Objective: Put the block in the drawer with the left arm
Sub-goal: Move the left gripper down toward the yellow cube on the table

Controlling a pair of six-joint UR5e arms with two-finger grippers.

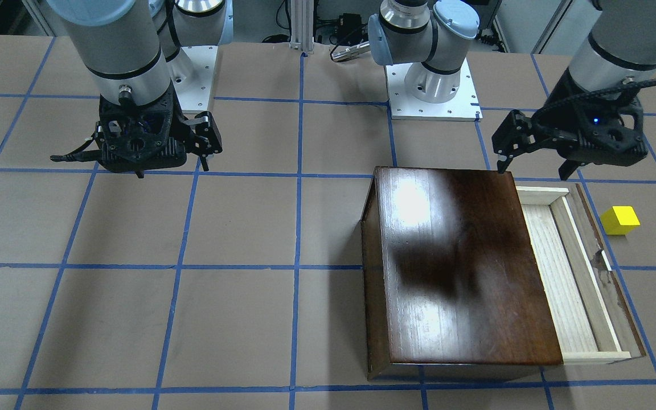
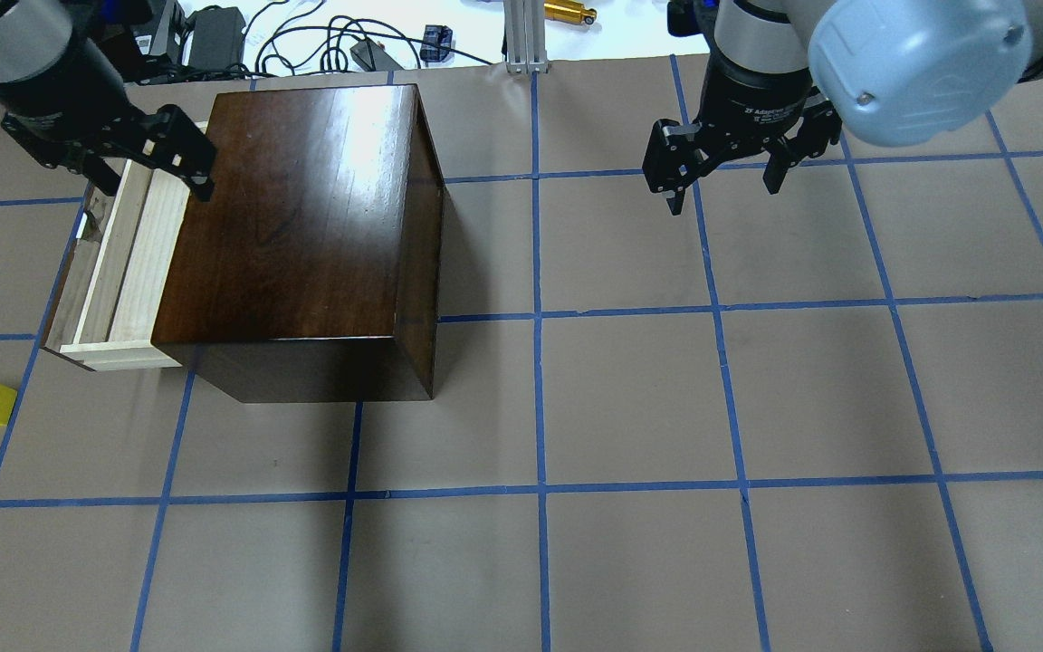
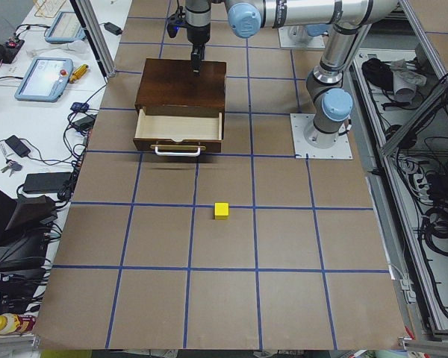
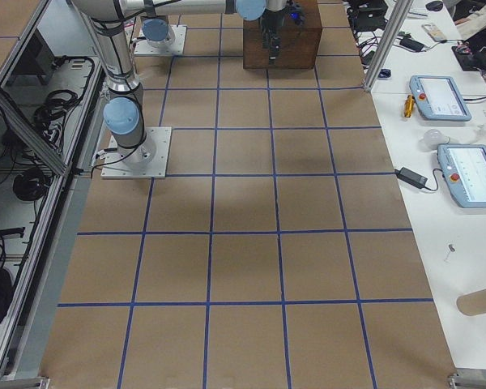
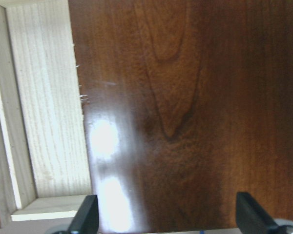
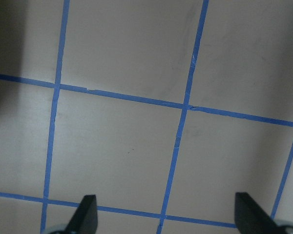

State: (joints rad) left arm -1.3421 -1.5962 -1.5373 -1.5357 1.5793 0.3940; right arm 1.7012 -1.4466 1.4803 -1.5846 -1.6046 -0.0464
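Wide open and empty above the box (image 1: 447, 256), the left end effector (image 1: 534, 164) hovers well apart from the block (image 1: 620, 220), which an off-centre grab could knock away.

Brown table top (image 2: 630, 398), gridded in blue tape (image 2: 538, 317), spreads around the box beneath the left gripper (image 2: 155, 186). Beyond the gripper, a black power adapter (image 2: 216, 32) lies on a white bench (image 2: 485, 27).
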